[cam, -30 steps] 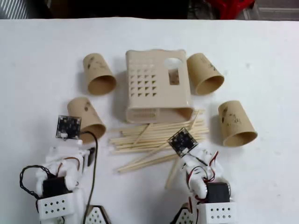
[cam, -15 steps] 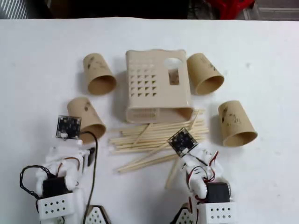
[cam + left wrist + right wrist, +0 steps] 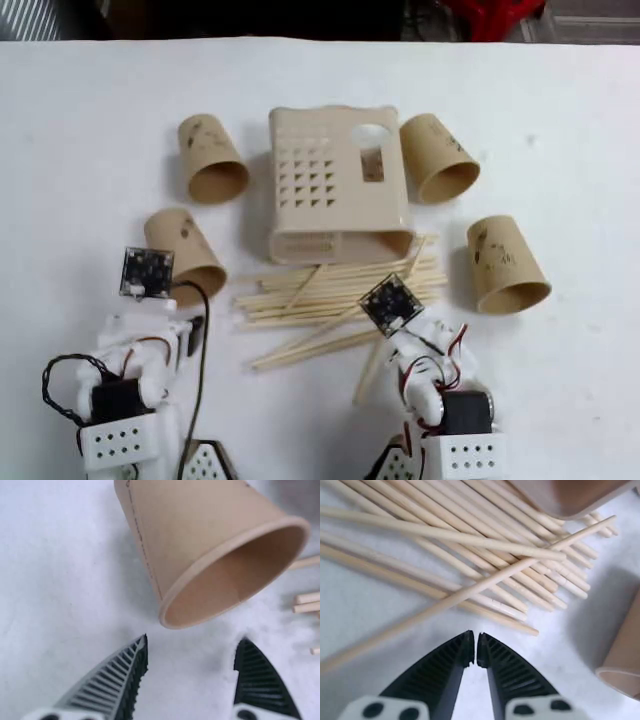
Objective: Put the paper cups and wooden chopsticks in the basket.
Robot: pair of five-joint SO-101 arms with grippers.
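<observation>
The basket point(image 3: 338, 180) lies on its side in the middle of the table point(image 3: 80, 120), mouth toward the near edge, its inside hidden; four cups lie on their sides around it: the far-left cup point(image 3: 210, 160), the near-left cup point(image 3: 185, 250), the far-right cup point(image 3: 440, 158) and the right cup point(image 3: 505, 265); the chopsticks point(image 3: 340, 295) are heaped just near of the basket's mouth, a few touching its rim. The left gripper point(image 3: 192, 647) sits just near of the near-left cup's open end, fingers spread wide with nothing between them; the right gripper point(image 3: 474, 647) hangs over the near edge of the chopsticks, fingers pressed together, holding nothing. With everything out on the table, the task looks to be at its first pick, likely the near-left cup; that calls for easing forward until the fingers straddle the cup's wall at the rim, then closing gently, since paper crushes; the right gripper would need to open before taking a stick.
</observation>
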